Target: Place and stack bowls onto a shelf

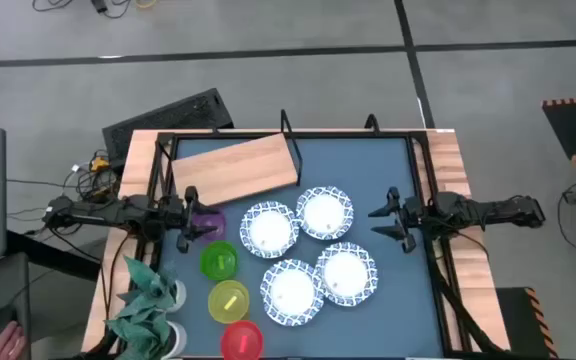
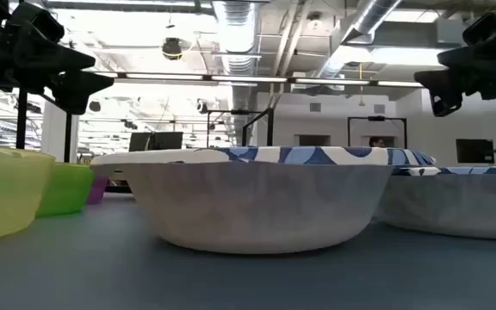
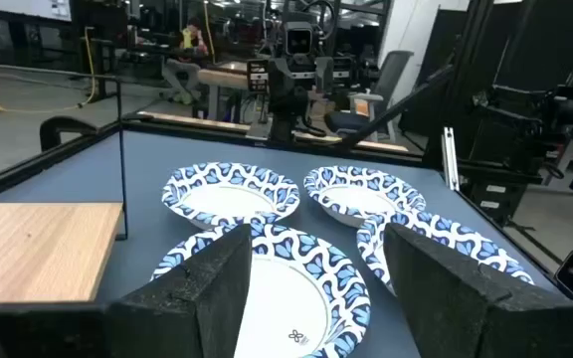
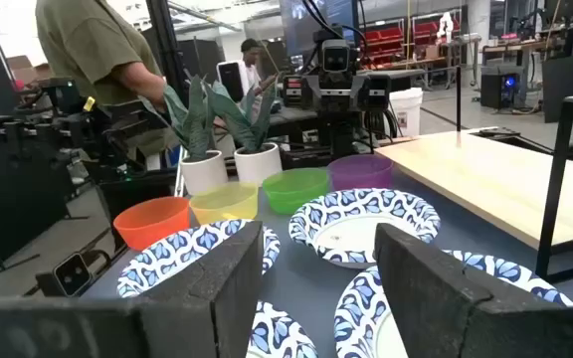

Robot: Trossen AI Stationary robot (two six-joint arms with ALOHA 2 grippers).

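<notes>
Four white bowls with blue patterned rims [image 1: 308, 252] sit upright in a cluster at the table's middle. The purple bowl [image 1: 208, 222], green bowl [image 1: 218, 261], yellow bowl [image 1: 229, 301] and red bowl [image 1: 240, 340] stand in a row toward the near-left. The light-wood shelf board [image 1: 233, 165] lies askew at the far-left, on black supports. My left gripper [image 1: 194, 218] hovers open above the purple bowl's left edge and points at the white bowls [image 3: 232, 194]. My right gripper [image 1: 388, 225] hovers open to the right of the cluster and faces it [image 4: 361, 224]. Both grippers are raised off the table.
A green leafy plant in white pots [image 1: 148, 300] stands at the near-left corner beside the red and yellow bowls. A black frame [image 1: 288, 135] borders the tabletop. A person [image 4: 97, 50] stands beyond the table's left side. Bare blue-grey tabletop [image 1: 368, 170] lies to the right of the board.
</notes>
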